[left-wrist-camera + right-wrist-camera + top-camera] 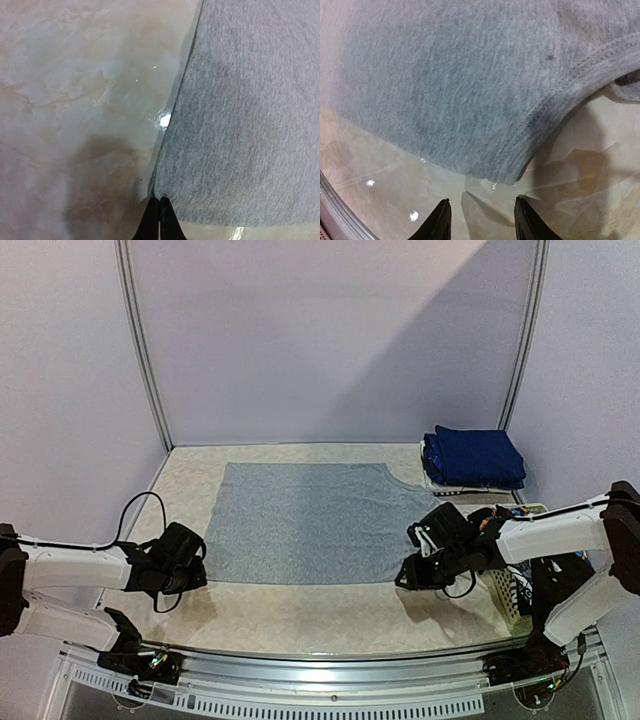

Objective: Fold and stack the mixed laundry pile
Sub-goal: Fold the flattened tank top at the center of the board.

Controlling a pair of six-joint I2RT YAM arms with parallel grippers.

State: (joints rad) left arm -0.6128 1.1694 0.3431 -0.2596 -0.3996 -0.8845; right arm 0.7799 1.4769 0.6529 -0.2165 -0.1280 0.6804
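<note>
The grey shirt [300, 522] lies flat on the counter [300, 615]. The left pincer [159, 204] is fully closed, seemingly pinching the shirt's near-left corner. The right pincer [480, 217] is part open and empty, just short of the near-right corner. It should reach over the hem before closing, then both should lift evenly.

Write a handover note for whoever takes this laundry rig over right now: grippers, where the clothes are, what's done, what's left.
Left gripper: shut at the near-left corner of the grey shirt; a real pinch on the cloth cannot be confirmed.
Right gripper: open, just short of the shirt's near-right corner, nothing between its fingers.
Grey shirt: spread flat on the table, not yet folded.
Done: folded navy blue pieces stacked at the far right.
Left: fold the shirt and stack it; check the white lattice basket beside the right arm, contents unclear.
</note>
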